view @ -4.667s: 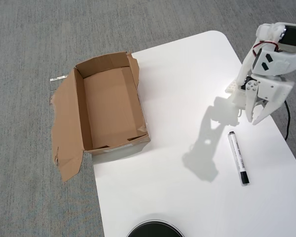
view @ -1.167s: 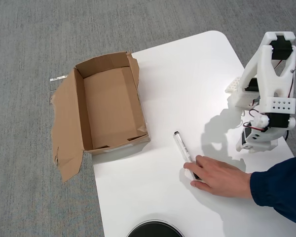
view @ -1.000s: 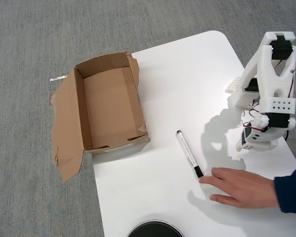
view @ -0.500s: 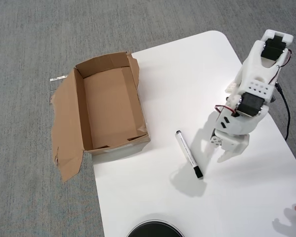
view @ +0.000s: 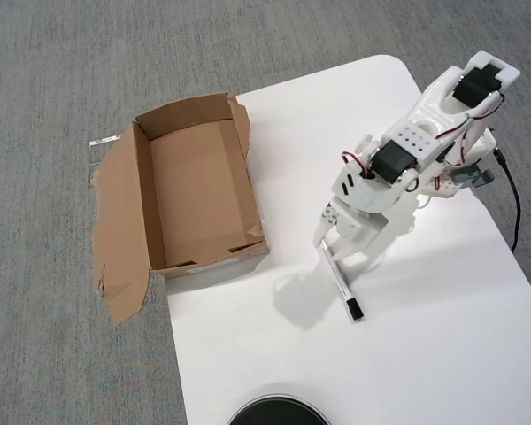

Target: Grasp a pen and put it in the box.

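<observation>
1. Overhead view, layout: the slim white marker pen with a black cap [view: 340, 282] lies on the white table [view: 442, 354], running diagonally from under the arm down-right; the black cap end is at the lower end, clear of the arm.
2. Same view: the white 3D-printed arm's two-finger gripper [view: 329, 244] sits right over the pen's upper end. I cannot tell from above whether the fingers are clamped on the barrel there, just around it or still above it. The wrist body does not hide the jaw gap.
3. The pen looks to be on the table; its shadow sits close alongside, so I judge the approach is in hand, not the carry.
4. The rectangular brown corrugated cardboard box with torn flaps [view: 146, 177] is to the left in this view, empty inside, with one big flap splayed flat over the grey carpet [view: 53, 80]. Its left side overlaps the table edge. It is near the pen but apart from it.
5. Advice: the gripper is over one end of the pen, so expect the long free end to droop or swing. Close firmly and lift high enough to clear the box's near wall.
6. Release over the middle of the box, not near the ragged rim.
7. A black round object [view: 277, 413] at the bottom edge is off the path; ignore it.
</observation>
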